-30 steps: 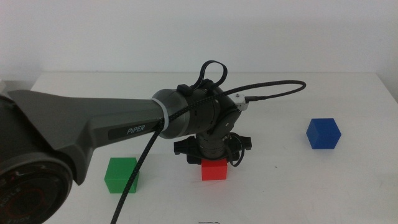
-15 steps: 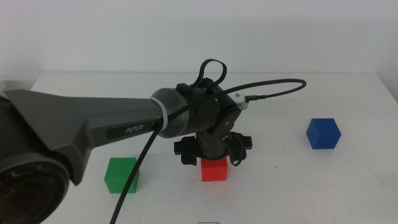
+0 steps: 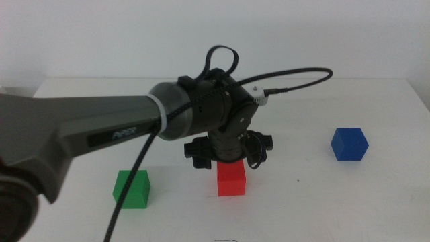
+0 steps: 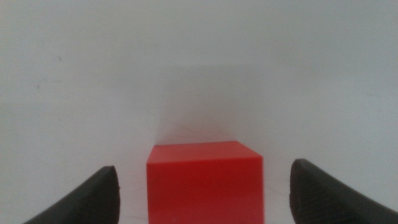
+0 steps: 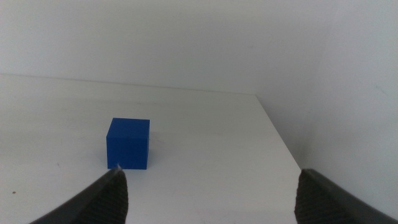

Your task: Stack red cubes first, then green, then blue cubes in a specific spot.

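Now the left claw (image 4: 202, 186), jaws apart, straddles the red cube (image 3: 232, 179); green cube (image 3: 131, 188) beside, blue cube (image 3: 349, 144) well apart.

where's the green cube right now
In the middle view the small matte green cube sits on the white table at front left, beside the left arm, apart from the small matte red cube to its right.

Small red cube (image 3: 232, 179) of matt, smooth plastic-looking material, green cube (image 3: 131, 188) and blue cube (image 3: 349, 144) with the same plain matt faces, white table top (image 3: 336, 195) was matt and smooth, grey arm casing (image 3: 87, 131) looked like dull plastic, black cable (image 3: 295, 71) slightly glossy.
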